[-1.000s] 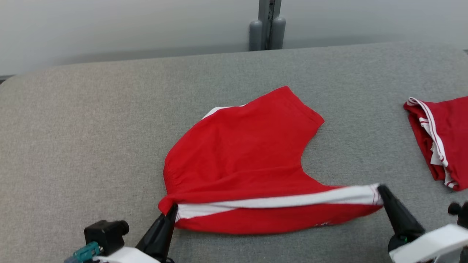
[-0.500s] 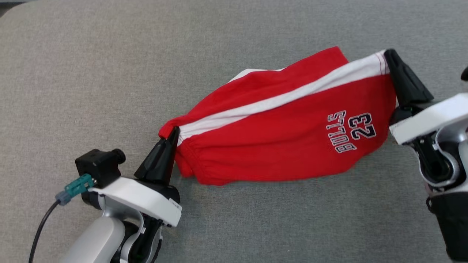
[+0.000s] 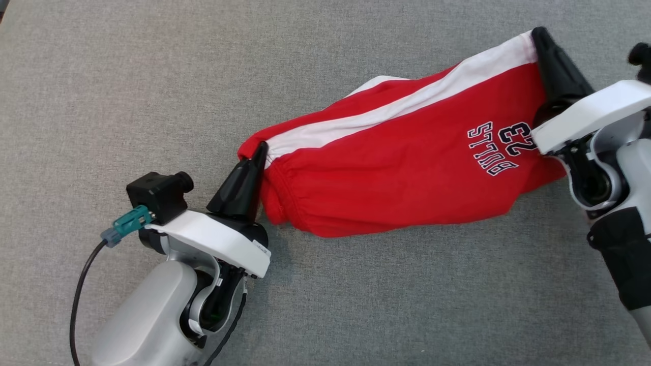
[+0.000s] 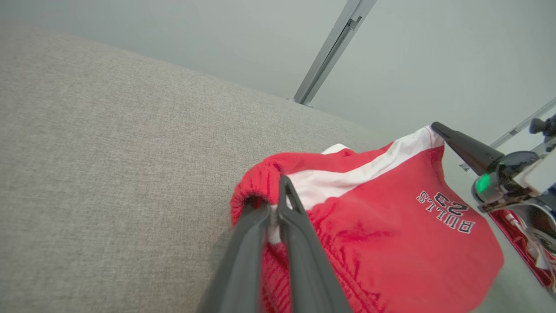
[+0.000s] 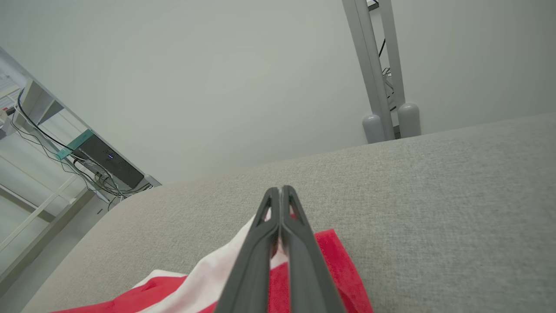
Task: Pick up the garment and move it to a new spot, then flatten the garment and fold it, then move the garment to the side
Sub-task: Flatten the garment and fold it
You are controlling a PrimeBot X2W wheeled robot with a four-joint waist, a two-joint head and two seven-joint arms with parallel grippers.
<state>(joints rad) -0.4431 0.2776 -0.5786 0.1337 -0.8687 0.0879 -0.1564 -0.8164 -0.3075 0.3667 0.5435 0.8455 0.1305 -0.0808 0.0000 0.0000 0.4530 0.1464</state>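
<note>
Stretching from fingertip to fingertip, the shorts [image 3: 396,178] are clamped lengthwise: waistband end in the left gripper [image 3: 260,148], leg hem in the right gripper [image 3: 537,33].

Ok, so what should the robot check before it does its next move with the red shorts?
1. Left pincer shut on the shorts at the waistband end: ok.
2. Right pincer shut on the white-striped leg end: ok.
3. Shorts stretched between both pincers: ok.
4. Shorts lying flat: not ok, they hang bunched.
5. Bare grey cushion to lay them on: ok.
6. Bottom edge touching the cushion: cannot tell.
</note>
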